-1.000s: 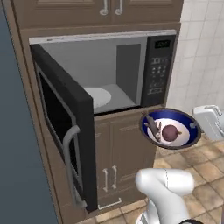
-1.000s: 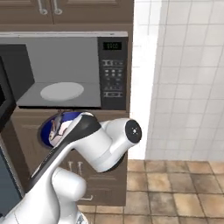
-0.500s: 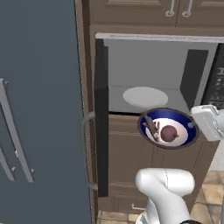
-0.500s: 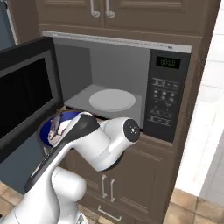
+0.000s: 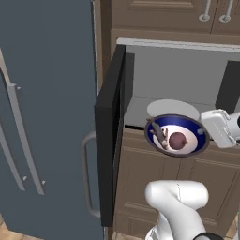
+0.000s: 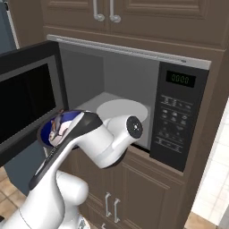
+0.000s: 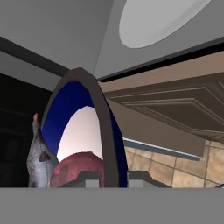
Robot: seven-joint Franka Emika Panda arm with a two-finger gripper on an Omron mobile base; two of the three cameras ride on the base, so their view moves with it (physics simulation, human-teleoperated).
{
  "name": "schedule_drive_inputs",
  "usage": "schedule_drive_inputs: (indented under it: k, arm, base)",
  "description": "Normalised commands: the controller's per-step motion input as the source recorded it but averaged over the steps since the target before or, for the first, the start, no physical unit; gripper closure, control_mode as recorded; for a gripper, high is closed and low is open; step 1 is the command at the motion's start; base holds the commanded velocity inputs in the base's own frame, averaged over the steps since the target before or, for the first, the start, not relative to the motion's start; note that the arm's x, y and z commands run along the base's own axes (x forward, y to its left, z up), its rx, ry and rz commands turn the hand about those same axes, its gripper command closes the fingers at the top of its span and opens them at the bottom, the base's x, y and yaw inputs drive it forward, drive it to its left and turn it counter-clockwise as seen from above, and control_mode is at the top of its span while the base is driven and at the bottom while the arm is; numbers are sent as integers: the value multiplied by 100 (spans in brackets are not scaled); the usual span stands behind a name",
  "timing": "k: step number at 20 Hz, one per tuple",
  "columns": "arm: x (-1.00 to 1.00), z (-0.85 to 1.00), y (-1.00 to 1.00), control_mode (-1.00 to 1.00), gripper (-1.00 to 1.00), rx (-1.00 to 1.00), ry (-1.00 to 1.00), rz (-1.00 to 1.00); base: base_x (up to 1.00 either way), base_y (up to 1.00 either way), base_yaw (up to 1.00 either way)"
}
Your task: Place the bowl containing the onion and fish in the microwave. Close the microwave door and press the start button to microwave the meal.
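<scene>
Now bowl (image 7: 98, 131) rim between pincer (image 7: 114, 177) tips

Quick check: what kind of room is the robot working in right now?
A home kitchen, rendered: a built-in microwave set in brown wood cabinets, a tall blue-grey fridge beside it, and tile floor below.
</scene>
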Motion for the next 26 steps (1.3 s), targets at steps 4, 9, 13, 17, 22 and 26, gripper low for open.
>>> schedule_drive_inputs:
  k: [4,9,13,17,22,26]
  arm:
    - [0,0,0,100,100,0,0,0]
    - [0,0,0,100,100,0,0,0]
    - [0,0,0,100,100,0,0,0]
    - [0,0,0,100,100,0,0,0]
    - [0,0,0,100,100,0,0,0]
    - [0,0,0,100,100,0,0,0]
  base:
    - [1,0,0]
    - [-1,0,-2]
    - [-8,0,-3]
    - [-21,0,-2]
    - [-43,0,-1]
    - [-51,0,0]
